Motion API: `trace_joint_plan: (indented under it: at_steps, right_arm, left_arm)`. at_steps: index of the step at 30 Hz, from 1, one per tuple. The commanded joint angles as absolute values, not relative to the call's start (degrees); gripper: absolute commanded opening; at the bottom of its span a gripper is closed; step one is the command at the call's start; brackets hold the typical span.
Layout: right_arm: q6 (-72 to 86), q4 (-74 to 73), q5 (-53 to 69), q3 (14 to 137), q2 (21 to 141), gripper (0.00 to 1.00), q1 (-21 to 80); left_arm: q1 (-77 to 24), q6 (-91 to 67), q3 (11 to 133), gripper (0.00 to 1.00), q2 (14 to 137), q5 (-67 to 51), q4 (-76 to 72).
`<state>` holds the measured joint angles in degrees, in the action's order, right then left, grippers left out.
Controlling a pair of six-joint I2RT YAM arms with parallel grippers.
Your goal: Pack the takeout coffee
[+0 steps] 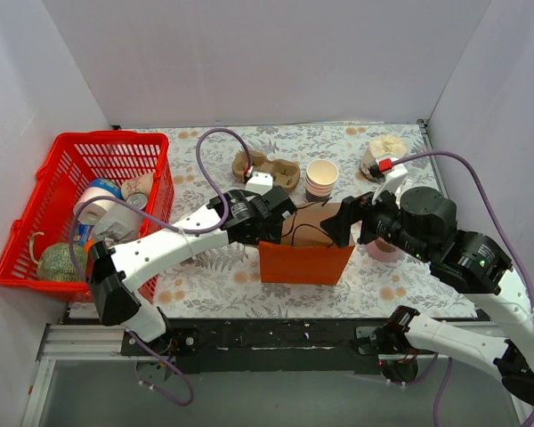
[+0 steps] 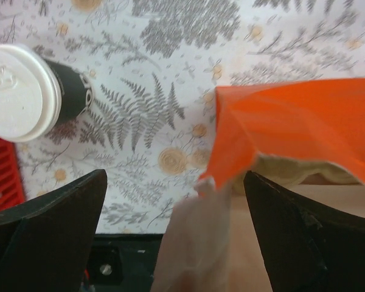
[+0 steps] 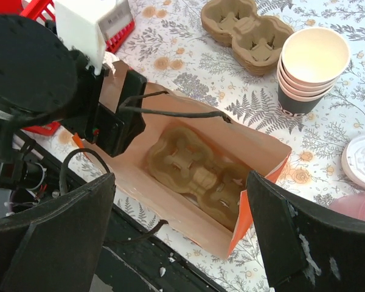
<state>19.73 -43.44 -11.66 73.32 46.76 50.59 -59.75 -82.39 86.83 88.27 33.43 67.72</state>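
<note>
The takeout coffee (image 2: 21, 91), a cup with a round white lid and a dark lower body, stands on the floral cloth left of the bag in the left wrist view; my left arm hides it in the top view. The orange paper bag (image 1: 307, 262) stands open at the table's front middle, with a brown pulp cup carrier (image 3: 194, 164) lying inside. My left gripper (image 1: 280, 222) is open at the bag's left rim, the bag wall (image 2: 292, 121) between its fingers. My right gripper (image 1: 343, 227) is open and empty above the bag's right end (image 3: 255, 137).
A stack of lidless cups (image 1: 321, 178) and another pulp carrier (image 1: 267, 169) lie behind the bag. A pink cup (image 1: 383, 251) and a white lid (image 3: 362, 161) sit right of the bag. A red basket (image 1: 36, 258) of goods stands at the left.
</note>
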Motion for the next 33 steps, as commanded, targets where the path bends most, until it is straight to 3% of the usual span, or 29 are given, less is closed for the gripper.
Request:
trace_joint_plan:
  at_steps: [1,8,10,17,22,28,33]
  right_arm:
    - [20.30,-43.51,-12.75,73.04,45.53,0.96,50.45]
    - [19.60,-44.47,-13.36,72.68,45.26,0.96,50.45]
    - [19.25,-44.73,-13.97,72.60,45.26,0.96,50.45]
    - [18.98,-45.00,-15.47,72.16,44.56,0.96,50.45]
    - [18.90,-45.00,-16.52,72.16,44.03,0.96,50.45]
    - [18.72,-45.35,-16.52,72.33,44.30,0.96,50.36]
    - [18.72,-45.26,-16.52,72.51,44.39,0.96,50.45]
  left_arm:
    - [-59.85,-85.87,87.01,0.98,91.83,30.42,79.09]
    - [-59.85,-83.41,86.39,0.98,94.74,26.37,79.10]
    - [-59.85,-83.76,87.36,0.94,95.18,26.37,79.10]
    - [-59.94,-81.48,89.91,0.60,98.88,24.61,79.10]
    - [-59.94,-81.83,92.10,0.24,99.05,24.52,79.10]
    - [-59.94,-80.78,92.81,0.00,99.49,24.44,79.10]
    - [-59.85,-81.21,93.60,0.00,98.88,24.08,79.10]
